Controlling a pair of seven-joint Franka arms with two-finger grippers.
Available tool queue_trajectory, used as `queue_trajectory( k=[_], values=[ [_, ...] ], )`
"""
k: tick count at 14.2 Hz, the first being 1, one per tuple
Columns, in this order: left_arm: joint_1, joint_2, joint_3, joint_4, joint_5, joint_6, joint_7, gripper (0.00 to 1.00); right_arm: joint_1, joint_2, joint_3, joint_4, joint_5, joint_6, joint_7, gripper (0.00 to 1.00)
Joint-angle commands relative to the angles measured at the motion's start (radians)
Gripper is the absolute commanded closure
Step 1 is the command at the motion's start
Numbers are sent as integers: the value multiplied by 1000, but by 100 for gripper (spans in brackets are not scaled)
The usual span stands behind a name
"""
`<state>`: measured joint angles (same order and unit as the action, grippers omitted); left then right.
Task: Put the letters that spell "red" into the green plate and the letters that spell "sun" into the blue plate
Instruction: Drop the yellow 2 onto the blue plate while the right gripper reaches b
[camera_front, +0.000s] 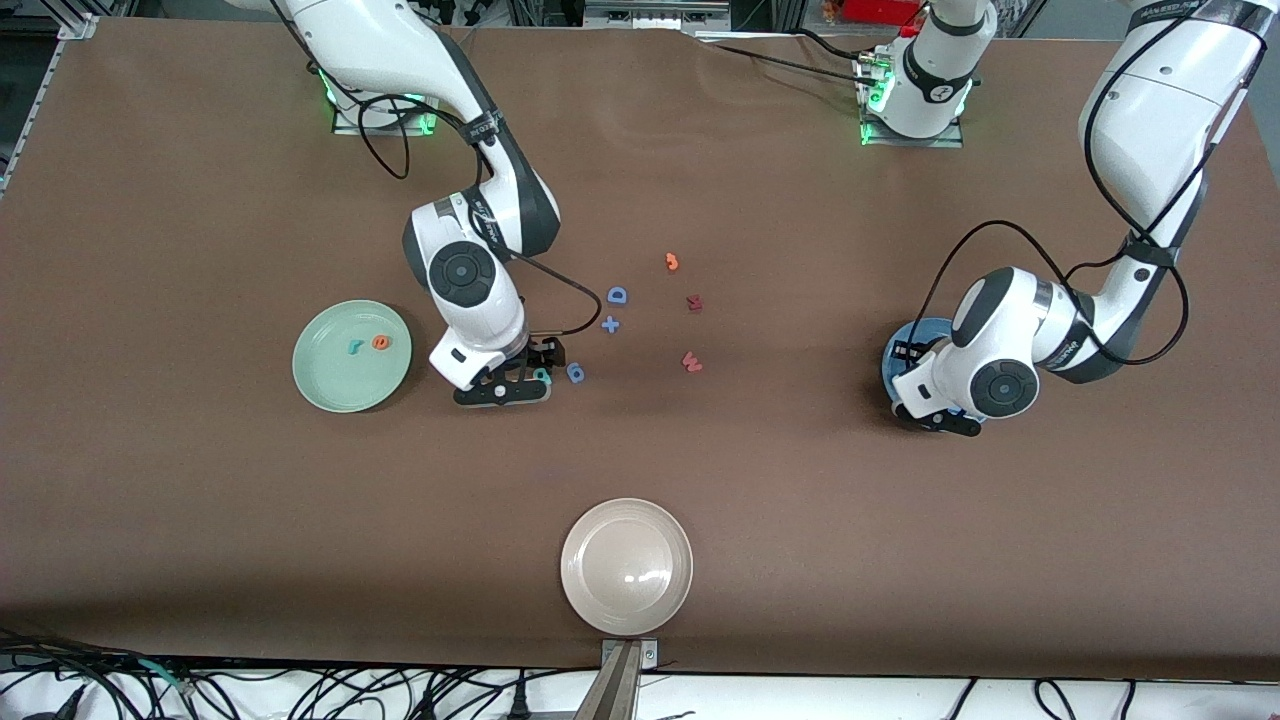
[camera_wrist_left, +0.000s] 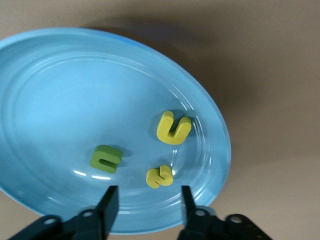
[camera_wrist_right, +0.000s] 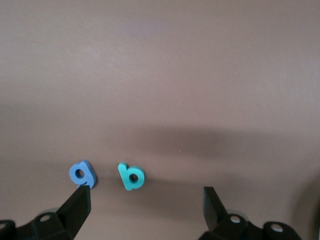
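The right gripper (camera_wrist_right: 145, 210), fingers open over the teal "d" (camera_wrist_right: 131, 176), should center on it, avoiding the blue letter (camera_wrist_right: 82, 173) beside it, while the left gripper (camera_wrist_left: 147, 210) waits open over the blue plate (camera_wrist_left: 60, 90).

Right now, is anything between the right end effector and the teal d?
Nothing visible. The right end effector hangs open over the teal d, which lies in its gap. The blue d-like letter sits close beside one finger, so it could get nudged.
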<state>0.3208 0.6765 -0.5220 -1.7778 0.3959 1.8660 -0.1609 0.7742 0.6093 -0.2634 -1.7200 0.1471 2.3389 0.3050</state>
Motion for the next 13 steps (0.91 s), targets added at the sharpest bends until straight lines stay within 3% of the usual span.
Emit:
queue_trajectory(
  k=[1,4,6,9,11,12,13],
  values=[
    [7,-41,-6,1,-6,-5,17,0,25,15,-3,8,-18,77,-49,1],
    [9,-127,-50,27,-9,-60,12,0,20,30,7,-6,8,91,-26,1],
    [7,-195,-69,84,-73,-117,12,0,25,44,7,-29,19,92,-26,1],
    [4,-227,-84,265,-121,-264,14,0,28,50,7,-39,17,120,-26,16],
    [9,-232,-92,441,-170,-376,14,0,34,52,7,-41,19,119,-24,31],
    [8,-232,-90,512,-178,-414,11,0,34,53,7,-43,19,117,-23,45],
    [9,-232,-90,558,-170,-444,11,0,34,56,7,-43,19,117,-15,48]
  ],
)
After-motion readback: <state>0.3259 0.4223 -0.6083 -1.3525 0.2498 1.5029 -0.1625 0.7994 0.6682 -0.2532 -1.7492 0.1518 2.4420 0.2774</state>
